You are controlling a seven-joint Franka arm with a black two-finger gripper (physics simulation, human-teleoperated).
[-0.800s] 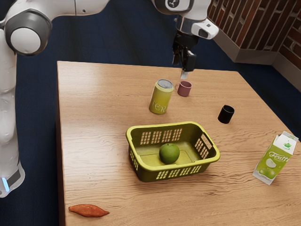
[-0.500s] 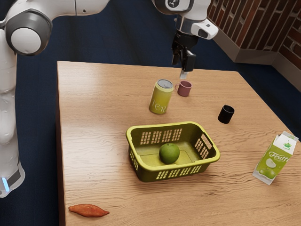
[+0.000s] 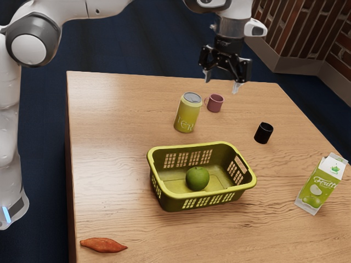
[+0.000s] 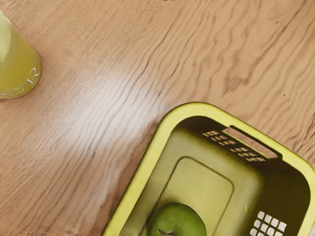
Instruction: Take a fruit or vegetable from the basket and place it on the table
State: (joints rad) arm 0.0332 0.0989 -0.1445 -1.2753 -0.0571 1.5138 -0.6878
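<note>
High over the table's far part, the gripper (image 3: 222, 86) hangs open above the pink mug, its two fingers spread apart with nothing between them. The yellow-green basket (image 3: 202, 196) stands on the table (image 3: 126, 164) nearer the exterior view's camera. Inside it lies one green apple (image 3: 197, 178) on the basket floor. In the wrist view the basket (image 4: 142, 172) and the apple (image 4: 178, 222) with its stem are seen from above, the apple cut off by the picture's edge.
A yellow-green can (image 3: 188, 113) stands just behind the basket, with a pink mug (image 3: 215, 103) beside it. Toward the exterior view's right are a black cup (image 3: 264, 133) and a juice carton (image 3: 321, 184). An orange sweet potato (image 3: 103, 245) lies near the front left.
My hand has turned, so both fingers now show spread side by side, and it has shifted slightly toward the exterior view's right. The apple, basket and other things have not moved.
</note>
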